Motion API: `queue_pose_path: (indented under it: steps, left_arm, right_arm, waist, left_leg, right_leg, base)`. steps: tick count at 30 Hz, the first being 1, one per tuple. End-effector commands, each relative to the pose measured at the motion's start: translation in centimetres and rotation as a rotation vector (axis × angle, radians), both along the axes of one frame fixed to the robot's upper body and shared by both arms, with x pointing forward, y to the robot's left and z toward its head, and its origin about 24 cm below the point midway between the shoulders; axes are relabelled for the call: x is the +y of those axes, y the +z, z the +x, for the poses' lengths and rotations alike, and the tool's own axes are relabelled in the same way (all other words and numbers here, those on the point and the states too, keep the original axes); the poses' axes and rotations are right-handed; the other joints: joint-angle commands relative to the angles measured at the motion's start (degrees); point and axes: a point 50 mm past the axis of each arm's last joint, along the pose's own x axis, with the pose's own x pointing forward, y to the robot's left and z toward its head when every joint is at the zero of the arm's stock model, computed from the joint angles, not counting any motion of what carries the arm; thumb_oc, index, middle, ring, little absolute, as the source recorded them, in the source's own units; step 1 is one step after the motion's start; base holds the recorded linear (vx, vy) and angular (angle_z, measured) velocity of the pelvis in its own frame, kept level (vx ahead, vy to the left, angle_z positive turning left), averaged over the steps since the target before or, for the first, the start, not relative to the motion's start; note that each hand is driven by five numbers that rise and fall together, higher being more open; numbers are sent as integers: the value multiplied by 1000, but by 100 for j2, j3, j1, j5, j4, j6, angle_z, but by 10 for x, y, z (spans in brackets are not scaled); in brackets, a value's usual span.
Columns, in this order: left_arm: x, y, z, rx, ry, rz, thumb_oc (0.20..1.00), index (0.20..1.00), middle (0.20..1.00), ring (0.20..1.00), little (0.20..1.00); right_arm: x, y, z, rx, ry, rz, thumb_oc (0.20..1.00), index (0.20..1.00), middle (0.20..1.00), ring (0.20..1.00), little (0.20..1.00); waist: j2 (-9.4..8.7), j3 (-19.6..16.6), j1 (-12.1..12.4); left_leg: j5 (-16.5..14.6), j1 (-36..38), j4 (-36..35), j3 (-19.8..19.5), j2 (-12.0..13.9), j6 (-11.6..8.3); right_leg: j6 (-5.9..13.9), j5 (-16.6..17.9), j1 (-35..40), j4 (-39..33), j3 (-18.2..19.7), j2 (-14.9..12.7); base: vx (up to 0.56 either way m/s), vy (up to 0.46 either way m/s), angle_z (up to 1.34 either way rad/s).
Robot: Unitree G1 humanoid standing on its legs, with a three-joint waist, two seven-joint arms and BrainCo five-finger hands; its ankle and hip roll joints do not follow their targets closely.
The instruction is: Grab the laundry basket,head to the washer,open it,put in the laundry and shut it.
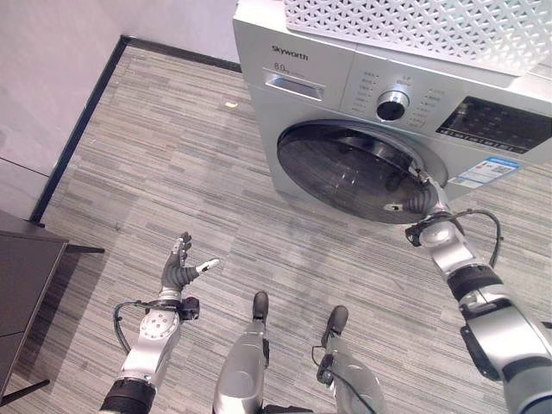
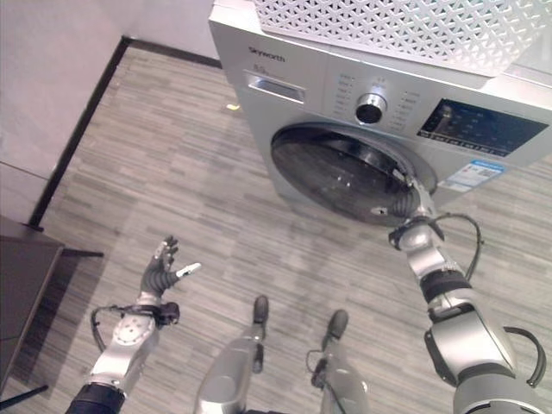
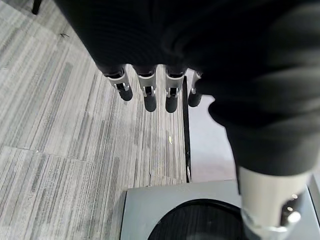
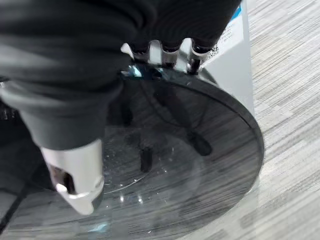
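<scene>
Up on the washer (image 1: 345, 95) sits the white laundry basket (image 1: 414, 26); its inside cannot be seen. Below, the right hand (image 1: 424, 200) hooks its fingers (image 4: 165, 52) over the rim of the dark glass door (image 1: 358, 168), which stands slightly ajar. Meanwhile the left hand (image 1: 179, 269) hangs over the floor (image 1: 172, 155), fingers straight, holding nothing.

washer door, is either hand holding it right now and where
The right hand has its fingers curled over the washer door rim at the door's right edge. The left hand hangs open over the floor, holding nothing.
</scene>
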Motion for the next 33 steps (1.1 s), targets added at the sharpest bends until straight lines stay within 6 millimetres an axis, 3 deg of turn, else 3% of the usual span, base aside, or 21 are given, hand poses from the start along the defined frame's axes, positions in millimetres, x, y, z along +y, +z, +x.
queue_pose_path:
  steps: [1, 2, 4, 10, 13, 14, 17, 18, 19, 20, 21, 23, 25, 27, 29, 33]
  left_arm:
    - [0, 17, 3, -111, 10, 36, 1000, 1000, 1000, 1000, 1000]
    - [2, 23, 4, -133, 11, 83, 1000, 1000, 1000, 1000, 1000]
    - [7, 34, 1, -173, 1, 110, 1000, 1000, 1000, 1000, 1000]
    - [29, 61, -15, -221, -34, 169, 1000, 1000, 1000, 1000, 1000]
    - [31, 64, -19, -224, -46, 163, 1000, 1000, 1000, 1000, 1000]
    - [33, 75, -22, -249, -75, 193, 1000, 1000, 1000, 1000, 1000]
    - [37, 93, -27, -300, -122, 224, 1000, 1000, 1000, 1000, 1000]
    - [41, 120, -35, -364, -235, 328, 1000, 1000, 1000, 1000, 1000]
    - [41, 128, -38, -361, -290, 367, 1000, 1000, 1000, 1000, 1000]
    - [41, 128, -38, -361, -291, 367, 1000, 1000, 1000, 1000, 1000]
    - [41, 140, -40, -305, -417, 482, 1000, 1000, 1000, 1000, 1000]
    - [41, 142, -38, -274, -467, 525, 1000, 1000, 1000, 1000, 1000]
    - [30, 134, -28, -100, -715, 526, 1000, 1000, 1000, 1000, 1000]
    - [25, 124, -23, -21, -796, 489, 1000, 1000, 1000, 1000, 1000]
    - [18, 88, -15, 203, -939, 403, 1000, 1000, 1000, 1000, 1000]
    - [19, 34, 1, 460, -946, 386, 1000, 1000, 1000, 1000, 1000]
  right_arm:
    - [68, -16, 4, 16, 230, 85, 1000, 1000, 1000, 1000, 1000]
    - [107, -38, -7, 56, 331, 177, 1000, 1000, 1000, 1000, 1000]
    - [149, -69, -31, 162, 461, 255, 1000, 1000, 1000, 1000, 1000]
    - [218, -125, -90, 444, 613, 559, 1000, 1000, 1000, 1000, 1000]
    - [223, -128, -95, 467, 624, 578, 1000, 1000, 1000, 1000, 1000]
    - [224, -136, -102, 505, 628, 581, 1000, 1000, 1000, 1000, 1000]
    - [215, -147, -108, 552, 604, 561, 1000, 1000, 1000, 1000, 1000]
    - [192, -163, -115, 601, 562, 515, 1000, 1000, 1000, 1000, 1000]
    - [179, -171, -121, 626, 534, 495, 1000, 1000, 1000, 1000, 1000]
    - [179, -171, -121, 626, 534, 495, 1000, 1000, 1000, 1000, 1000]
    - [149, -189, -137, 690, 468, 434, 1000, 1000, 1000, 1000, 1000]
    - [139, -195, -142, 712, 443, 420, 1000, 1000, 1000, 1000, 1000]
    - [106, -210, -163, 784, 365, 379, 1000, 1000, 1000, 1000, 1000]
    - [97, -212, -167, 794, 355, 363, 1000, 1000, 1000, 1000, 1000]
    - [79, -216, -177, 816, 310, 343, 1000, 1000, 1000, 1000, 1000]
    - [55, -213, -181, 779, 223, 354, 1000, 1000, 1000, 1000, 1000]
  waist:
    - [-195, -227, 40]
    - [-221, -257, 27]
    - [-259, -317, 36]
    - [-258, -551, 182]
    - [-245, -589, 194]
    - [-217, -629, 224]
    - [-183, -654, 241]
    - [-144, -713, 240]
    - [-130, -734, 218]
    - [-135, -742, 220]
    - [-88, -780, 124]
    - [-80, -805, 82]
    - [-58, -855, -185]
    - [-56, -882, -262]
    - [-63, -919, -514]
    - [-107, -898, -906]
  left_leg:
    - [300, -487, -45, 97, 112, -76]
    - [307, -421, -83, 106, 155, -89]
    - [280, -270, -86, 132, 252, -121]
    - [322, 139, -95, 190, 512, -216]
    - [360, 188, -100, 188, 561, -254]
    - [403, 249, -94, 169, 613, -305]
    - [458, 296, -64, 150, 678, -381]
    - [454, 416, -39, 192, 779, -429]
    - [456, 466, -36, 220, 824, -427]
    - [476, 455, -44, 221, 823, -422]
    - [473, 576, -79, 286, 897, -424]
    - [502, 608, -122, 312, 908, -421]
    - [537, 763, -319, 444, 959, -441]
    - [557, 800, -385, 498, 971, -444]
    - [551, 820, -458, 579, 1001, -450]
    - [513, 755, -494, 664, 1009, -438]
  right_leg:
    - [193, -526, 21, 25, 578, -281]
    - [173, -560, 64, 13, 592, -239]
    - [144, -626, 203, 1, 602, -180]
    - [47, -834, 625, 1, 542, 52]
    - [17, -877, 698, 1, 518, 101]
    - [-32, -952, 823, 1, 479, 182]
    - [-88, -1014, 953, 1, 425, 267]
    - [-106, -1094, 1085, 1, 419, 359]
    - [-103, -1100, 1112, 1, 435, 391]
    - [-104, -1086, 1096, 1, 437, 390]
    - [-93, -1095, 1144, 1, 468, 444]
    - [-83, -1077, 1135, 1, 479, 448]
    - [-21, -1073, 1153, 1, 503, 473]
    - [-7, -1060, 1143, 1, 514, 475]
    - [29, -1041, 1095, 1, 536, 474]
    - [78, -953, 903, 1, 637, 462]
  base:
    - [-5, -47, -8]
    - [-9, -59, -9]
    - [3, -102, -10]
    - [14, -104, -10]
    - [10, -69, 1]
    - [18, -104, 9]
    - [15, -97, 16]
    - [26, -128, 14]
    - [20, -86, 5]
    - [38, -40, -4]
    - [23, -16, -7]
    - [39, -10, -12]
    - [64, 18, -9]
    - [40, 22, -2]
    - [36, 35, -19]
    - [5, 38, -21]
